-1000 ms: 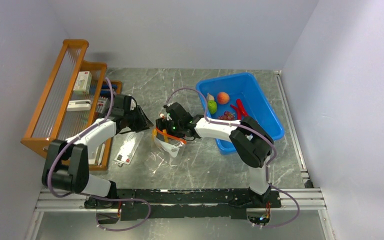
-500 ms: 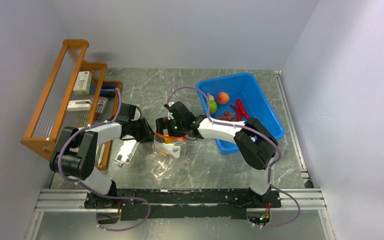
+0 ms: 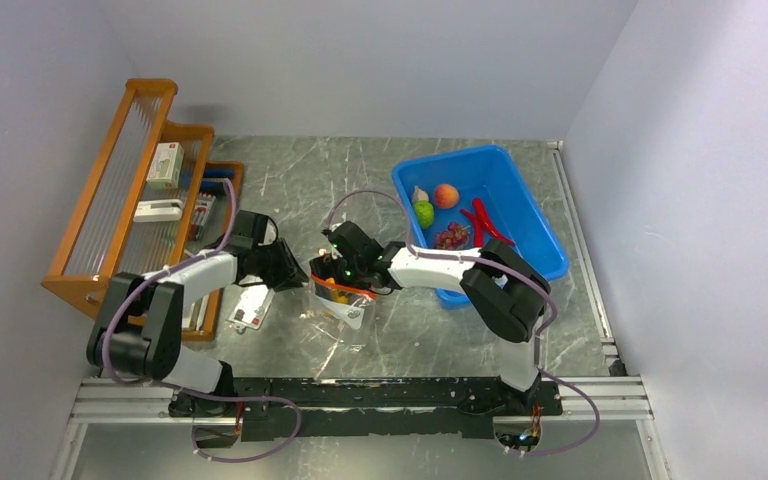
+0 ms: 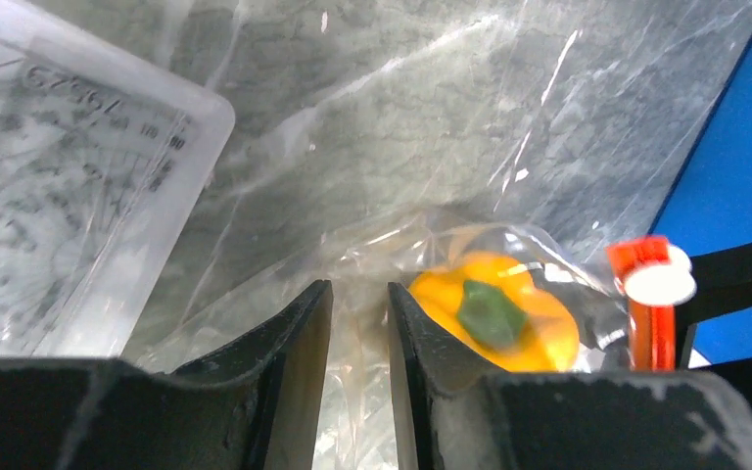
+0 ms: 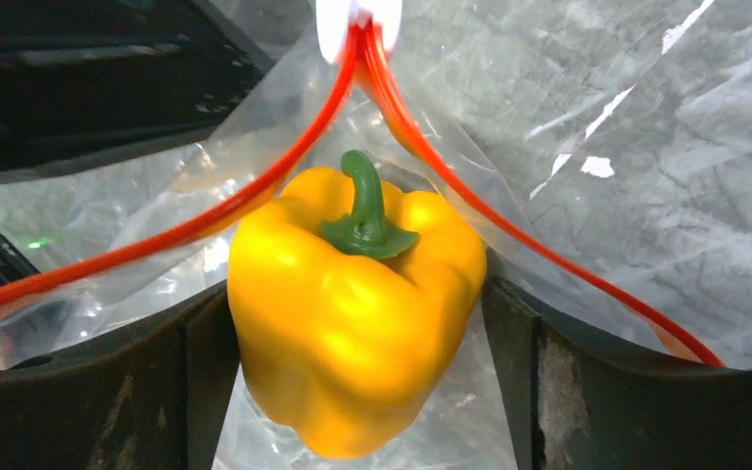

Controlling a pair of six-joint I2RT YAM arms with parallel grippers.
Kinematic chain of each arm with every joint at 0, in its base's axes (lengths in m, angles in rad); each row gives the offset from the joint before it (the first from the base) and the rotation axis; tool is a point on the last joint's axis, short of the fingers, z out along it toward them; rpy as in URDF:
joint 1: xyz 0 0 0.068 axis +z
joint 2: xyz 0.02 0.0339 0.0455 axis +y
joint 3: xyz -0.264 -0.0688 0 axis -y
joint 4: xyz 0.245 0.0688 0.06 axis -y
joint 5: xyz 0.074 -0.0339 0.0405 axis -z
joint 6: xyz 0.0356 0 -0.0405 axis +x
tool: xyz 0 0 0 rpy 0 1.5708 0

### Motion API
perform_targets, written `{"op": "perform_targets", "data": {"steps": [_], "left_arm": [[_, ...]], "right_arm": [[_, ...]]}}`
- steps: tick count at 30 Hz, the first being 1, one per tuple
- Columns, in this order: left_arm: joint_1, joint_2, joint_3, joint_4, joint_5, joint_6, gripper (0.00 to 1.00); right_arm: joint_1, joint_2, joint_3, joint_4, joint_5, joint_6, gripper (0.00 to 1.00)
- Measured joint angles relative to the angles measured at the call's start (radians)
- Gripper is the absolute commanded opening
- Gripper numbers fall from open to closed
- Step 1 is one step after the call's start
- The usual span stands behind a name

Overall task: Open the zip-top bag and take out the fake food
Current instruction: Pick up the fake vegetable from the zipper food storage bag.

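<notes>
The zip-top bag (image 3: 350,305) lies on the grey marbled table (image 3: 360,165), in the middle between the two arms. Its orange-red zip strip (image 5: 274,186) is parted into two lines that meet at a white end piece (image 5: 357,18), so the mouth stands open.

The left gripper (image 4: 357,294) has its jaws almost closed, with a small gap between them, and the bag's clear film is not gripped. The right gripper (image 3: 348,272) reaches into the open mouth. Its jaws are wide, with a yellow bell pepper (image 5: 352,323) filling the space between them. Both fingers (image 5: 196,382) lie against the pepper's sides, and its green stem points to the zip.

The rest of the fake food is in the blue bin (image 3: 535,215) at the right: a peach (image 3: 446,195), a lime (image 3: 425,213), a garlic bulb (image 3: 420,194), purple grapes (image 3: 452,236) and red chillies (image 3: 482,218). A flat white card packet (image 3: 250,305) lies just left of the bag, beside the wooden rack (image 3: 110,200).
</notes>
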Motion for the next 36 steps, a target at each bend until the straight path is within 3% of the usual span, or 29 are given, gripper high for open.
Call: {"op": "perform_targets", "data": {"steps": [3, 6, 8, 14, 18, 24, 31, 36], "left_arm": [[0.000, -0.067, 0.000, -0.053, -0.037, 0.008, 0.42], [-0.002, -0.159, 0.003, -0.113, -0.095, 0.008, 0.54], [-0.002, -0.225, 0.014, -0.172, -0.150, 0.003, 0.60], [-0.002, -0.404, 0.009, -0.298, -0.239, -0.061, 0.67], [-0.002, -0.496, -0.061, -0.352, -0.240, -0.122, 0.68], [-0.002, -0.518, -0.168, -0.372, -0.217, -0.166, 0.68], [-0.005, -0.528, -0.229, -0.352, -0.179, -0.200, 0.63], [-0.006, -0.536, -0.297, -0.290, -0.133, -0.226, 0.41]], "right_arm": [[0.008, -0.005, -0.008, -0.012, 0.025, -0.002, 0.70], [0.009, -0.014, -0.018, -0.012, 0.046, 0.011, 0.62], [0.009, -0.025, -0.031, -0.007, 0.056, 0.024, 0.61], [0.009, -0.063, -0.107, 0.063, 0.058, 0.081, 0.60], [0.005, -0.076, -0.148, 0.123, 0.054, 0.130, 0.60], [-0.011, -0.087, -0.196, 0.214, 0.017, 0.188, 0.59], [-0.021, -0.087, -0.208, 0.239, -0.010, 0.214, 0.57], [-0.023, -0.092, -0.224, 0.266, -0.039, 0.219, 0.56]]}}
